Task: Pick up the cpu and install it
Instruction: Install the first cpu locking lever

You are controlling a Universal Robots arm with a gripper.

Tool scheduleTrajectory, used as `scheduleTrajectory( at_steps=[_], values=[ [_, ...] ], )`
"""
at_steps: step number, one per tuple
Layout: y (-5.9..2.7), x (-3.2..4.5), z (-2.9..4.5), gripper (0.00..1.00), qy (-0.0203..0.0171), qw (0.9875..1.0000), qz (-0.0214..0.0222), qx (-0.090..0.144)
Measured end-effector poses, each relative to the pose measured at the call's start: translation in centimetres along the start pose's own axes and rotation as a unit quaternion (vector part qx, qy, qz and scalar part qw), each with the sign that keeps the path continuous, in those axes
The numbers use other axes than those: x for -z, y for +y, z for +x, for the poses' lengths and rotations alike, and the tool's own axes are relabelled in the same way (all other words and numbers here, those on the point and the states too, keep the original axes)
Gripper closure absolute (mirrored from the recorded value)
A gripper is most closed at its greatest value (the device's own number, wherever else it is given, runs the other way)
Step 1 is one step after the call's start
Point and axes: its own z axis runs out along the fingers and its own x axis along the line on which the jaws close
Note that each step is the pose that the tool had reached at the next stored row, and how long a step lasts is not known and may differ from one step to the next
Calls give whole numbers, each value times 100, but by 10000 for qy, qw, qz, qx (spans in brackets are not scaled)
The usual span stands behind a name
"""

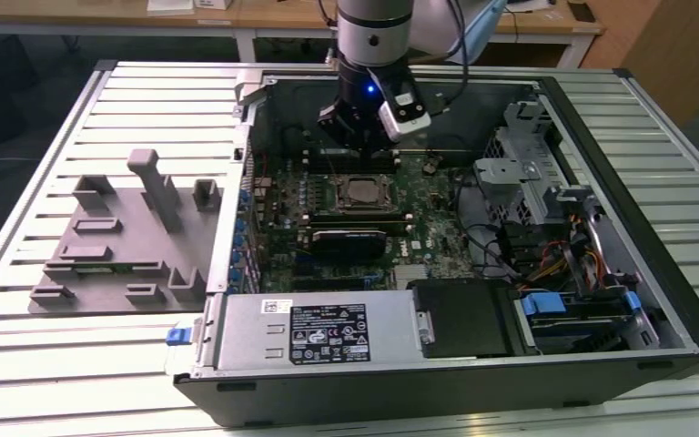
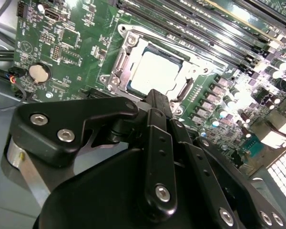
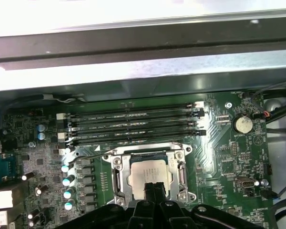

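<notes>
Ribbed metal tabletop (image 1: 143, 100) carries an open computer case (image 1: 641, 300), with a grey plastic tray (image 1: 113, 241) beside it on the exterior view's left. I see the hand (image 1: 360, 146) (image 2: 156, 98) (image 3: 155, 187) hovering over the motherboard (image 3: 229, 152), fingers pressed together with nothing between them. The cpu (image 1: 359, 191) (image 2: 155, 74) (image 3: 150, 172) lies flat in the socket (image 3: 118, 179), silvery lid up, just below the fingertips.

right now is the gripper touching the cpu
Apart. In the exterior view the gripper ends short of the cpu, with motherboard showing between them.
</notes>
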Motion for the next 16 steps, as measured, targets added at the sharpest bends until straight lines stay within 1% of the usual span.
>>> scheduleTrajectory(
  at_steps=[16],
  values=[
    [-23,7,198,89,0,10000,0,0]
  ],
)
